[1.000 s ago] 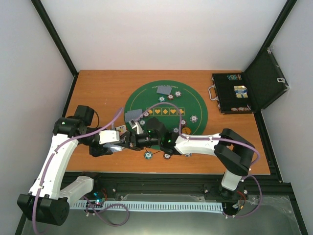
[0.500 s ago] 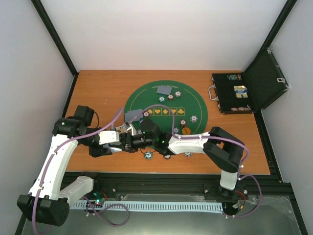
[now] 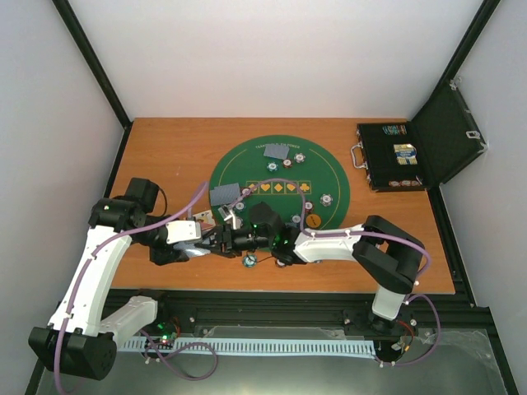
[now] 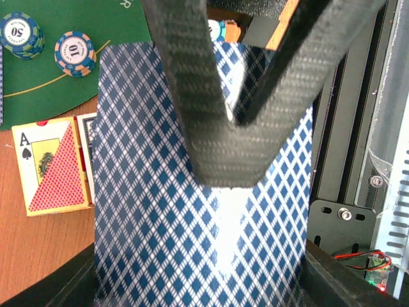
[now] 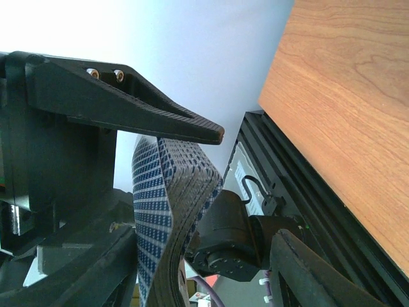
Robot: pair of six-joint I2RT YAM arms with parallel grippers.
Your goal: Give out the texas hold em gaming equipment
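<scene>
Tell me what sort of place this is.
Probably a robot test cell: white walls and black frame box in a table, two arms bolted at its near edge, a poker mat on top.

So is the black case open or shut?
Open: the case has its lid swung up on the right, so its inside shows.

bent blue diamond-backed playing cards (image 5: 167, 192) stand between the right gripper's (image 5: 250, 187) spread black fingers, beside an orange-brown wooden tabletop (image 5: 345, 96).

Even bright light; close-ups perhaps blurred
</scene>
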